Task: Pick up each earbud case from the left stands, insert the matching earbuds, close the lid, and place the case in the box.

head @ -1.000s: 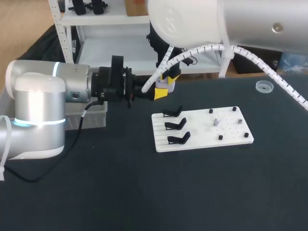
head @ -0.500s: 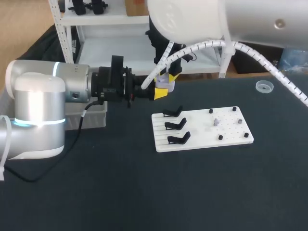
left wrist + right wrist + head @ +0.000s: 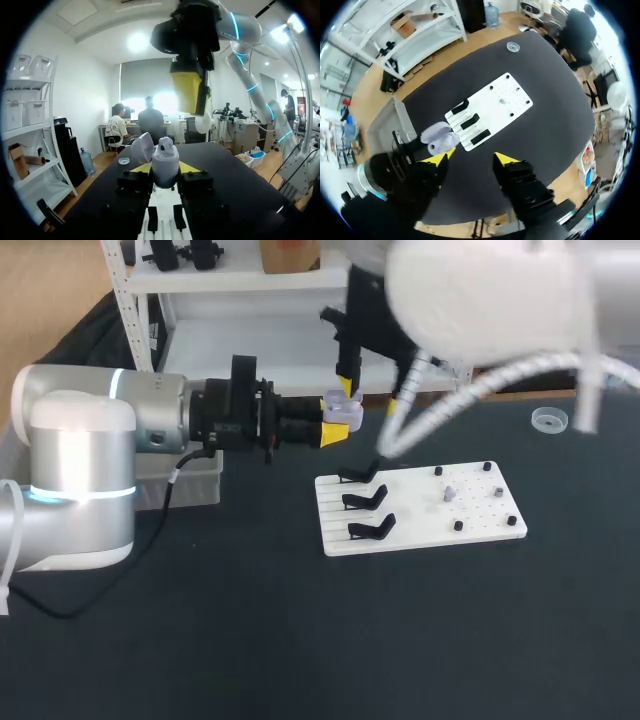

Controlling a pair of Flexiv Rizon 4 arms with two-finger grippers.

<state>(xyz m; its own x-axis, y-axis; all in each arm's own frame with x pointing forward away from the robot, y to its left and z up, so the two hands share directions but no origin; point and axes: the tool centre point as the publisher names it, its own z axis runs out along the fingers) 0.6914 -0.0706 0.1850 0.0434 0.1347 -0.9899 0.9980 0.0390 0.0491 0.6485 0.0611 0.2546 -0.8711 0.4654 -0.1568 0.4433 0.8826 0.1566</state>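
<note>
Pale lilac and rounded, the plastic earbud case (image 3: 342, 410) is clamped, lid raised, in the left gripper (image 3: 335, 428), far-left of the white peg board (image 3: 420, 522) with black stands (image 3: 365, 499). The right gripper (image 3: 376, 392) is held just above, fingers apart.

From the left wrist, the earbud case (image 3: 165, 162) is seen pinched between the left gripper's (image 3: 165, 167) tips, under the right gripper (image 3: 192, 92).

From the right wrist, the earbud case (image 3: 437, 139) is seen below the spread right gripper (image 3: 471, 159).

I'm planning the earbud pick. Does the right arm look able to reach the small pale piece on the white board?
Probably yes: the right gripper hangs open overhead, nothing covers the pale piece on the board, and the left gripper holds the case clear of it.
</note>
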